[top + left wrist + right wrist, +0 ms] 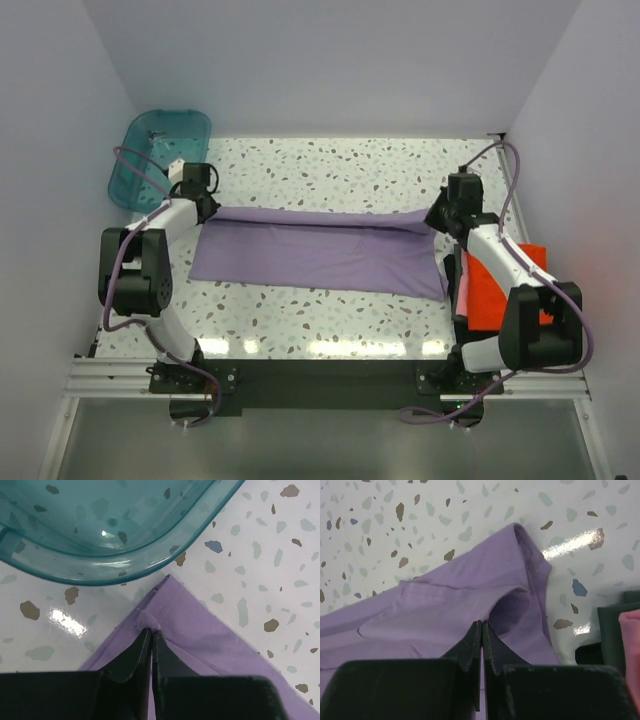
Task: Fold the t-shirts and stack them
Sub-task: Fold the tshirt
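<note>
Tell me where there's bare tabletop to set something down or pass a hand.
Bare: the far strip of table beyond the lavender t-shirt, from the teal tub to the right corner; also the strip between that shirt and the table's near edge. Crowded: the right edge, where the orange-red t-shirt lies under the right arm.

A plain lavender-purple t-shirt (pixel 320 255) lay on a glossy white worktop (pixel 330 165) speckled with grey-green, brown and blue flecks. A second t-shirt (pixel 497 290) was bright orange-red. A tub (pixel 160 150) was see-through teal, the flecks showing through it. The two arms (pixel 170 215) were white and black, their jaws black. The walls (pixel 330 60) were pale grey-lilac.
</note>
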Available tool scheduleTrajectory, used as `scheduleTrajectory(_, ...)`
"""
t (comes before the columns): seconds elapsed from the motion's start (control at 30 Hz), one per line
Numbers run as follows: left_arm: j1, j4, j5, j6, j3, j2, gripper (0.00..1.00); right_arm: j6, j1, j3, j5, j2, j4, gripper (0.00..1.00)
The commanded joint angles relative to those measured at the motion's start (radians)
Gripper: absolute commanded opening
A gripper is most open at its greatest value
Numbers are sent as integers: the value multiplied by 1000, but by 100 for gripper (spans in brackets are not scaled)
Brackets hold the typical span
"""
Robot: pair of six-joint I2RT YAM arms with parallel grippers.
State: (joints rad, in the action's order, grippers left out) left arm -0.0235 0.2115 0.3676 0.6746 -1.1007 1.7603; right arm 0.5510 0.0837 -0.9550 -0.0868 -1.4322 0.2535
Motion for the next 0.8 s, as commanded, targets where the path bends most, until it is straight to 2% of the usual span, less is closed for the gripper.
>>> scheduleTrajectory(0.0,17,-6,30,37,35,-73,0,21,-4,50,24,105,-54,0)
scheduleTrajectory(0.3,23,-24,-2,86,183,-189,0,27,-4,208,68,257,-48,0)
scheduleTrajectory(0.33,23,-23,-4,98,199,-202,3,30,-4,231,81,268,-48,1)
scheduleTrajectory(0.4,23,-41,-41,121,252,-248,22,27,-4,249,84,294,-36,16)
scheduleTrajectory(0.43,48,-66,-54,126,271,-266,43,21,-4,255,85,317,-30,40)
scheduleTrajectory(0.5,54,-89,-64,131,312,-326,53,-2,-4,242,85,341,7,62)
scheduleTrajectory(0.53,54,-96,-68,129,335,-364,57,-9,-4,234,85,348,18,66)
scheduleTrajectory(0.6,54,-106,-84,132,351,-395,57,-17,-4,217,82,346,30,67)
scheduleTrajectory(0.73,42,-129,-142,123,351,-414,54,-34,-2,141,84,262,18,65)
scheduleTrajectory(0.77,33,-132,-147,120,345,-410,54,-37,1,116,85,192,32,60)
